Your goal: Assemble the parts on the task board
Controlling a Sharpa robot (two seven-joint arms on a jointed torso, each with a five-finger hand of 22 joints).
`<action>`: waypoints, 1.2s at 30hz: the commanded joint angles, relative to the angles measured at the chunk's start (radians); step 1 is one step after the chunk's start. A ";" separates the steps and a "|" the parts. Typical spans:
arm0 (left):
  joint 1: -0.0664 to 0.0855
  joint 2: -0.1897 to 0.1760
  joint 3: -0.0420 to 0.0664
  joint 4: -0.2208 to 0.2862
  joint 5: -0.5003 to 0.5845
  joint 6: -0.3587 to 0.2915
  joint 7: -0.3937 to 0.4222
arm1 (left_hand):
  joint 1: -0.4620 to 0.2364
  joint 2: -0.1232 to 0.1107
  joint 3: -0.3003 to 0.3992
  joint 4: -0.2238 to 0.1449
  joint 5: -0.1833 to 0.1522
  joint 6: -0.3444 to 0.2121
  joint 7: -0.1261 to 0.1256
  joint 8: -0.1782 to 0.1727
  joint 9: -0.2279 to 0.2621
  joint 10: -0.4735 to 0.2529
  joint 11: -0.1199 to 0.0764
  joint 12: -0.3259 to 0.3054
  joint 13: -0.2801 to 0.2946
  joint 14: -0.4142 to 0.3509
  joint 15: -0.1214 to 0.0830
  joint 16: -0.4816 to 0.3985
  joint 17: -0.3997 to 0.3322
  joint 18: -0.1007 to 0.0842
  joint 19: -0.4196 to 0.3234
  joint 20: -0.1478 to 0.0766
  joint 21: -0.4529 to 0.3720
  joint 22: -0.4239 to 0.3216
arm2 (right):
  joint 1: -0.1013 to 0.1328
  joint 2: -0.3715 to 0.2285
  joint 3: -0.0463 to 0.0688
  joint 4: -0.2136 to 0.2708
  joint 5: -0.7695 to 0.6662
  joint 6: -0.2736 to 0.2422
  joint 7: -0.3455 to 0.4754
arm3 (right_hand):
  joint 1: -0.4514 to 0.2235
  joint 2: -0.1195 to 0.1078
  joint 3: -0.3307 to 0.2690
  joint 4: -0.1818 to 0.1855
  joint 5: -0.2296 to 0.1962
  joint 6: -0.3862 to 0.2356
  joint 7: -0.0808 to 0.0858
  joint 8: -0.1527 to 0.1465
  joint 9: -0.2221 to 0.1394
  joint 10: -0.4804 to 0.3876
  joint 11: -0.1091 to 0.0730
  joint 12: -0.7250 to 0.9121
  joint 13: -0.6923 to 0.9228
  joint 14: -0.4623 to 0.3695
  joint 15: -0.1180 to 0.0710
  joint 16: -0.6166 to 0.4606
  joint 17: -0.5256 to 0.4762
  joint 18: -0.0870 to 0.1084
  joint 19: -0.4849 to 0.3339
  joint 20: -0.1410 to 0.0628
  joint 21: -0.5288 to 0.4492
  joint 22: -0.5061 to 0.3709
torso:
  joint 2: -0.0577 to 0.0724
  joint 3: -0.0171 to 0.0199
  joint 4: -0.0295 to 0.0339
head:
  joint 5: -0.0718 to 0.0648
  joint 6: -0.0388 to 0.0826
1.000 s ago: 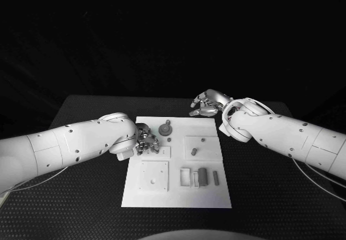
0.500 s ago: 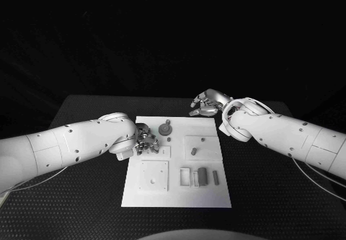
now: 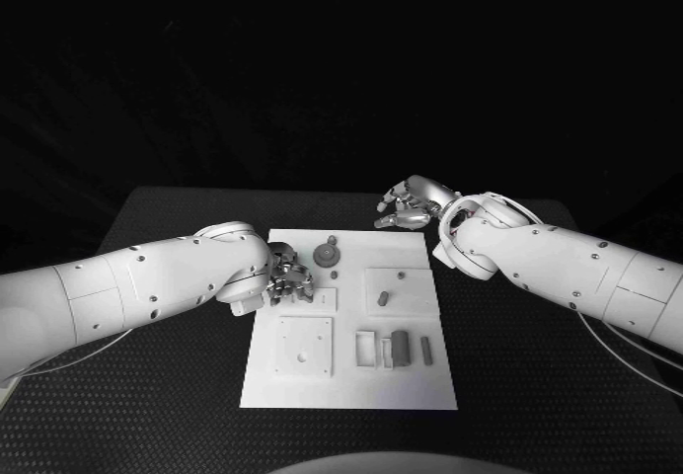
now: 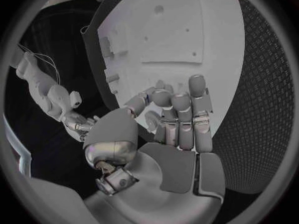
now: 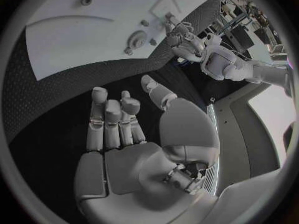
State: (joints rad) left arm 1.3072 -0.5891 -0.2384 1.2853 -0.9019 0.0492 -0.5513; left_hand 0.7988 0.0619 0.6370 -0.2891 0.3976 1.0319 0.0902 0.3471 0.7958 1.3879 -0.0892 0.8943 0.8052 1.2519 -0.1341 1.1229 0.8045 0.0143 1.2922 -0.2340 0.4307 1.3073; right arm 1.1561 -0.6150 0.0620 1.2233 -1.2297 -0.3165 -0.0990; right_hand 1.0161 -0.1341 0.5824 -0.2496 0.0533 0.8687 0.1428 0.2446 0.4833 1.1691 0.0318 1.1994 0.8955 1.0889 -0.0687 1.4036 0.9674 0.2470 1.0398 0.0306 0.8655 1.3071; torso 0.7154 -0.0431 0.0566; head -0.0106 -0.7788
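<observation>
**A:** Any writing or labels to read off the task board (image 3: 348, 385)?

**B:** None I can make out. It is a plain white plate lying flat in the middle of the black counter (image 3: 171, 395), its long axis running away from the robot.

**A:** And the parts?

**B:** A round gear-like part (image 3: 328, 258) sits near the far end, with a small peg (image 3: 332, 241) just beyond it. In the square recess on the right a short cylinder (image 3: 382, 296) lies with its long axis running roughly near to far. Nearer the robot, two open trays, a cylinder and a slim bar (image 3: 400, 348) lie side by side, all pointing the same near-to-far way (the trays are pale, the other two darker). Left of them is a square plate (image 3: 305, 346) with small holes.

**A:** The left hand?

**B:** The left hand (image 3: 289, 279) is over the board's left edge, beside the gear. Its fingers (image 4: 187, 115) are curled in close together; whether they pinch anything, I cannot tell.

**A:** The right?

**B:** The right hand (image 3: 410, 204) is above the counter just past the board's far right corner, apart from it. Its fingers (image 5: 109, 122) are loosely bent and apart, holding nothing.
</observation>
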 commanded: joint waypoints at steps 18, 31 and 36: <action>-0.001 0.005 0.000 -0.001 -0.013 0.011 0.002 | -0.031 -0.088 -0.085 0.019 -0.059 0.141 -0.082 -0.021 0.018 -0.018 -0.014 0.014 -0.012 -0.029 -0.013 0.030 -0.037 0.009 0.003 -0.007 -0.017 0.005 | -0.001 0.000 0.000 0.000 0.000 0.012 0.005 | 0.001 0.009 -0.002 0.002 -0.001 0.001 0.004 -0.001 -0.001 -0.008 0.001 -0.003 -0.002 -0.003 -0.004 -0.005 -0.002 0.015 -0.004 0.002 -0.004 0.002 | 0.000 -0.0004 -0.0002 | 0.000 -0.002; -0.002 0.009 0.000 -0.002 -0.013 0.016 0.001 | -0.029 -0.105 -0.090 0.028 -0.078 0.145 -0.083 -0.025 0.021 -0.018 -0.015 0.017 -0.015 -0.031 -0.014 0.037 -0.046 0.009 0.006 -0.008 -0.021 0.005 | -0.002 0.000 0.000 0.000 0.001 0.014 0.005 | 0.000 0.009 -0.003 0.002 -0.001 0.001 0.004 -0.001 -0.001 -0.009 0.001 -0.003 -0.003 -0.003 -0.004 -0.005 -0.002 0.015 -0.004 0.002 -0.004 0.002 | 0.000 0.0001 -0.0012 | 0.000 -0.003; -0.002 0.010 0.000 -0.003 -0.016 0.017 0.000 | -0.024 -0.104 -0.089 0.028 -0.079 0.146 -0.084 -0.026 0.022 -0.017 -0.016 0.018 -0.016 -0.030 -0.014 0.039 -0.048 0.010 0.007 -0.008 -0.022 0.005 | -0.002 0.000 0.000 0.000 0.001 0.014 0.005 | 0.000 0.009 -0.003 0.001 -0.001 0.001 0.004 -0.001 -0.001 -0.009 0.001 -0.003 -0.003 -0.003 -0.004 -0.005 -0.002 0.015 -0.004 0.002 -0.004 0.002 | 0.000 0.0002 -0.0013 | -0.002 -0.004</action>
State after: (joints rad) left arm 1.3064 -0.5831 -0.2386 1.2804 -0.9140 0.0528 -0.5554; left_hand 0.7696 -0.0356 0.5500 -0.2628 0.3242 1.1032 0.0206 0.3250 0.8170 1.3780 -0.1039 0.9076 0.7905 1.2248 -0.1541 1.1578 0.7574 0.0147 1.2958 -0.2376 0.4134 1.3076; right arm 1.1546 -0.6151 0.0620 1.2226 -1.2283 -0.3136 -0.0992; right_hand 1.0161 -0.1341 0.5824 -0.2496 0.0533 0.8687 0.1428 0.2446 0.4833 1.1691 0.0318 1.1994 0.8937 1.0888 -0.0687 1.4036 0.9667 0.2469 1.0398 0.0306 0.8655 1.3078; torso 0.7156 -0.0430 0.0553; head -0.0118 -0.7826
